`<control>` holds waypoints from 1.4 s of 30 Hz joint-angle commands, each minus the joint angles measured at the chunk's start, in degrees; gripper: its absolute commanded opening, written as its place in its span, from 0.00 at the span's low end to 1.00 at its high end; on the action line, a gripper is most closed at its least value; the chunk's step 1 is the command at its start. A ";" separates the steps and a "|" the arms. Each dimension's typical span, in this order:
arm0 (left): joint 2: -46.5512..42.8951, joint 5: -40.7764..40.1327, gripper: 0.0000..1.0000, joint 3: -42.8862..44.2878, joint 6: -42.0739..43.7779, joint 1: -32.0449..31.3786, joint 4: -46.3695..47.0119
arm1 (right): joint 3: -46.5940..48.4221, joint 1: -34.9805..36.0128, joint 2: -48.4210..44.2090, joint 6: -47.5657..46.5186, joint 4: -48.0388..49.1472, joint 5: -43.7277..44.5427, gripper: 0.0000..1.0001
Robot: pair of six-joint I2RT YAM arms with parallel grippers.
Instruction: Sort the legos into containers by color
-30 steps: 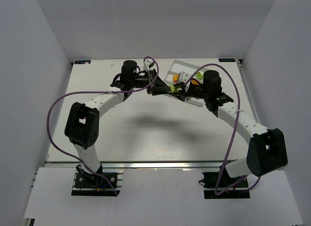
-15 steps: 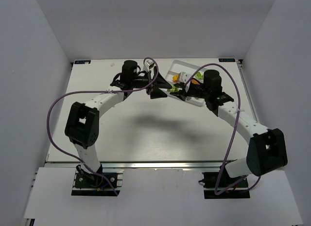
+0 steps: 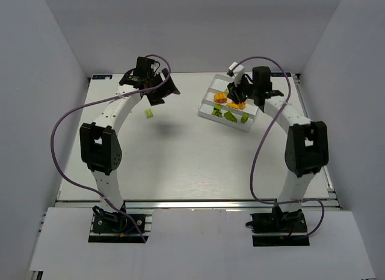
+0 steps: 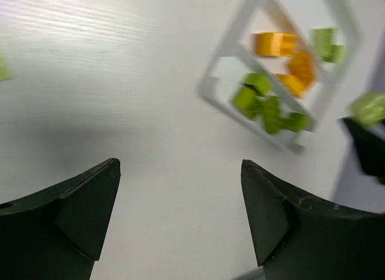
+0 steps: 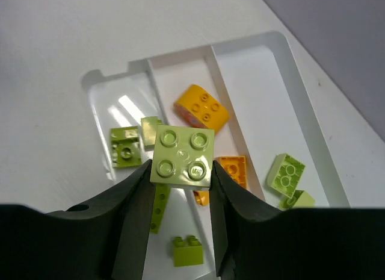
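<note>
My right gripper (image 5: 180,165) is shut on a lime-green four-stud lego (image 5: 183,156), held above the white tray (image 5: 301,120). Below it, lime legos (image 5: 125,149) lie in the left container, orange ones (image 5: 201,108) in the middle one and two lime ones (image 5: 285,174) in the right one. From above, the right gripper (image 3: 242,94) hangs over the tray (image 3: 205,99). My left gripper (image 3: 165,94) hovers far to the left of the tray, open and empty. In its own view the left gripper (image 4: 180,196) looks across bare table at the tray (image 4: 212,90). One lime lego (image 3: 148,114) lies on the table below it.
White walls enclose the table on three sides. The tray sits at the back just right of centre. Purple cables loop above both arms.
The left gripper opened at the tray, then swung back to the far left. The right arm drew up over the tray's far side, still gripping its lime lego.
</note>
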 commanded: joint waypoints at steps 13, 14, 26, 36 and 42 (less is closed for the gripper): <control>-11.55 -26.05 0.94 -13.06 9.95 0.21 -10.72 | 37.04 -4.11 30.79 5.24 -10.88 13.88 0.16; -11.81 -26.40 0.94 -13.41 10.04 0.21 -10.72 | 37.56 -4.11 31.49 5.07 -10.44 14.23 0.17; -3.83 -34.22 0.95 -7.89 12.94 0.21 -9.49 | 36.17 -5.95 29.40 7.17 -9.39 10.46 0.75; 12.69 -35.55 0.85 6.18 13.48 2.58 -12.83 | 7.18 -9.82 -0.55 13.59 0.71 -7.64 0.48; 18.68 -31.16 0.79 11.63 11.19 5.04 -11.51 | -6.27 -10.18 -15.95 14.47 3.98 -15.12 0.47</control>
